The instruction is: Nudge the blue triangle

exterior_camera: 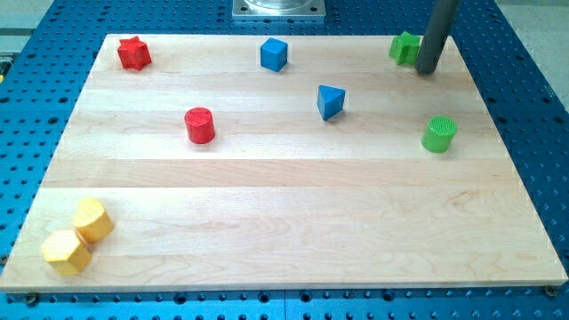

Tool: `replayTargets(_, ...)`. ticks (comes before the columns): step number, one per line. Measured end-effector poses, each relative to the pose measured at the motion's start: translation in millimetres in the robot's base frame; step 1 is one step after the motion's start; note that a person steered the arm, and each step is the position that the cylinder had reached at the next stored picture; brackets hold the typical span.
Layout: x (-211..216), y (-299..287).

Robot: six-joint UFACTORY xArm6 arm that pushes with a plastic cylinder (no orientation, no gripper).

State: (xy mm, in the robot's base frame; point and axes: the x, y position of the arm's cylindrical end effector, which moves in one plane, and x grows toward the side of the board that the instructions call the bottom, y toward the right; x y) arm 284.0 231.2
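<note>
My tip [427, 71], the bottom end of the straight dark rod, is resting near the top right corner of the pale wooden board [284, 231]. It is just a plain rod, so nothing is being pinched. It is sitting right beside the green star-like block [404, 47], on its right; I cannot tell if they are touching. The blue triangle block [330, 101] is lying well apart from my tip, down and to the view's left. A blue cube [274, 54] is sitting above the triangle, and a green round block [438, 134] is standing below my tip
</note>
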Motion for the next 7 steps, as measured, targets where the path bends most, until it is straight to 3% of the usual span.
replayTargets(3, 16.6, -8.1)
replayTargets(5, 28.4, -77.6)
replayTargets(6, 36.6, -26.1)
replayTargets(7, 38.4, -17.0)
